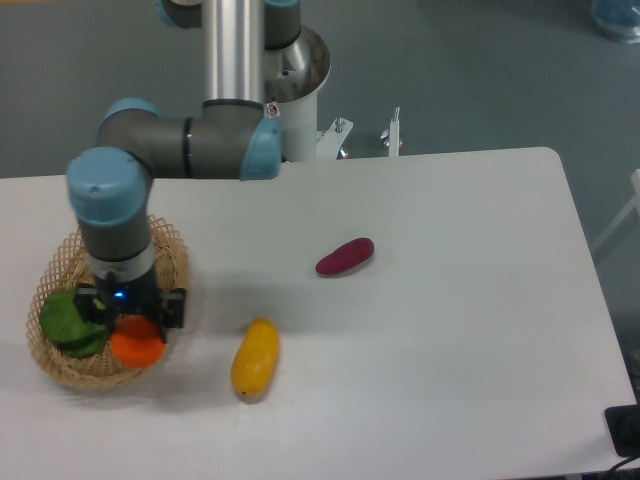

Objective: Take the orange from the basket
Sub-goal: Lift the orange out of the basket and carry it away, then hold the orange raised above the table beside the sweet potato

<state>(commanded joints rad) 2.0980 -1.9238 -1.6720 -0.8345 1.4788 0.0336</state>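
The oval wicker basket (176, 262) stands at the table's left edge. The bright orange (138, 347) is at its front right part. My gripper (128, 322) points straight down above the basket, right at the orange. The gripper's black fingers are hard to make out, so I cannot tell whether they are open or closed around the fruit.
A green leafy vegetable (63, 322) lies in the basket left of the orange. An elongated yellow fruit (255, 357) lies on the table right of the basket. A dark purple oblong vegetable (345, 257) lies near the table's middle. The robot base (290, 70) stands behind the table.
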